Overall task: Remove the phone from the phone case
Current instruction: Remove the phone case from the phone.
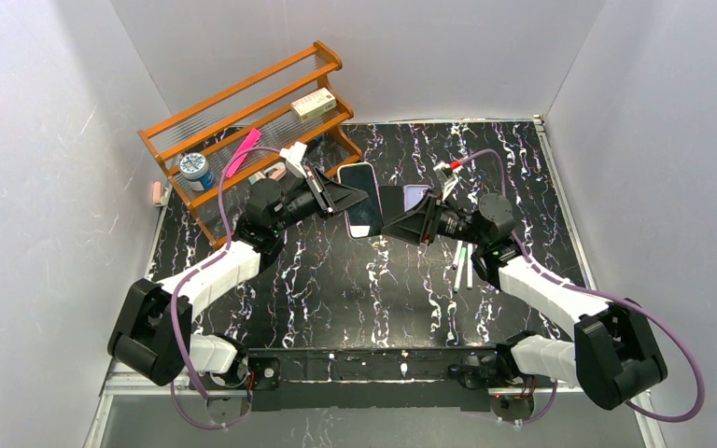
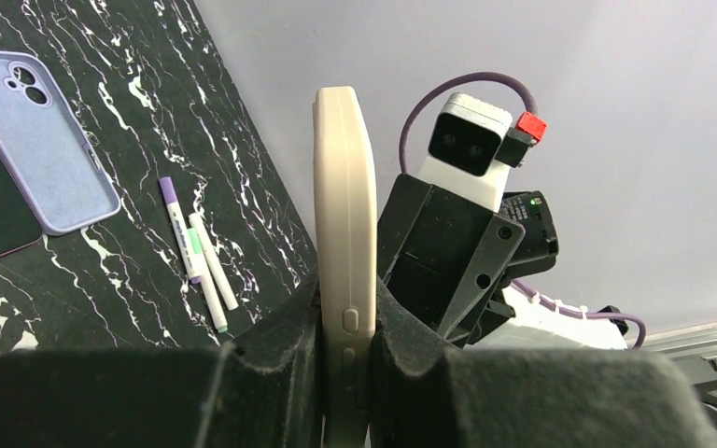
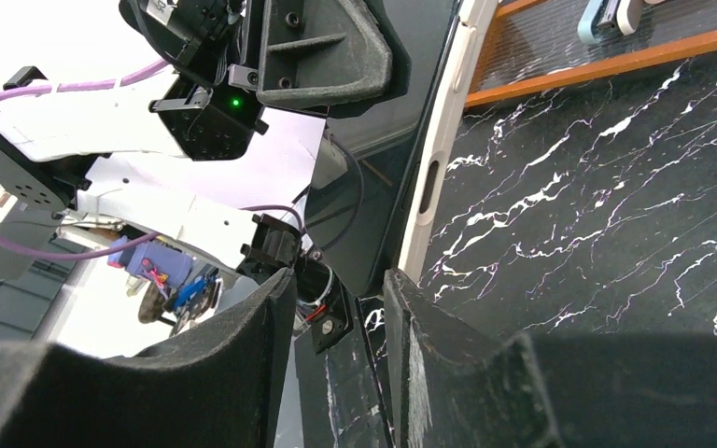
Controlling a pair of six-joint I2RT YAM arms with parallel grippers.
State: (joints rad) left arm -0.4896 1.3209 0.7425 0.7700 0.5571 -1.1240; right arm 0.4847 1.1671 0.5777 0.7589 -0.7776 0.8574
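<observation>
Phone (image 1: 359, 205) held aloft, not yet out of its cream phone case (image 2: 344, 187)
Left hand (image 2: 345, 313) is clamped tight on the case, holding it edge-up above the desk (image 1: 336, 289); right hand (image 3: 341, 277) sits part-open at the phone's far corner, and I cannot tell whether it grips. Next, I'd judge, it must catch the phone and peel it past the case lip. Wooden rack (image 1: 233, 91) behind holds a small box (image 1: 313, 105) and a blue-lidded tub (image 1: 194, 171).
</observation>
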